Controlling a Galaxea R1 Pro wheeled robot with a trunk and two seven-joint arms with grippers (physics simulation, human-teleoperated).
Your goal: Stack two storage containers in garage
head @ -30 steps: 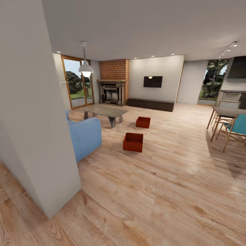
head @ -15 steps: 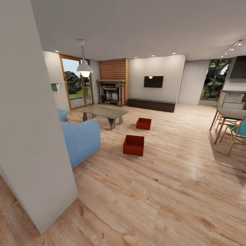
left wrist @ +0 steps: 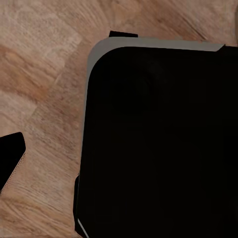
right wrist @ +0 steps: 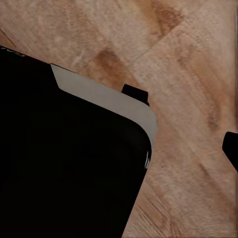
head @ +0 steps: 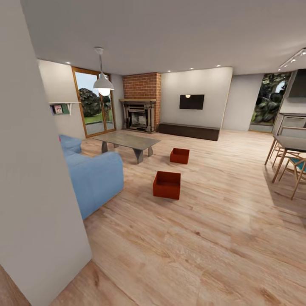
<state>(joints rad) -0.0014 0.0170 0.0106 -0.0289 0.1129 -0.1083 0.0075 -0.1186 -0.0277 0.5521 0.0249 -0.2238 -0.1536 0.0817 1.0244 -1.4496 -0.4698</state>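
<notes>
The light wood-plank floor (head: 204, 238) has a faint sheen, and the two red-orange, matt, smooth-walled rectangular boxes (head: 167, 185) (head: 179, 155) look like plastic. The blue sofa (head: 91, 176) looks cloth-covered; the fireplace surround (head: 142, 87) is rough red brick.

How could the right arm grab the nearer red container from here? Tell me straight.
Probably not yet. The nearer container sits well ahead on the wood floor, past the blue sofa. Open floor lies between, so nothing blocks driving closer first.
</notes>
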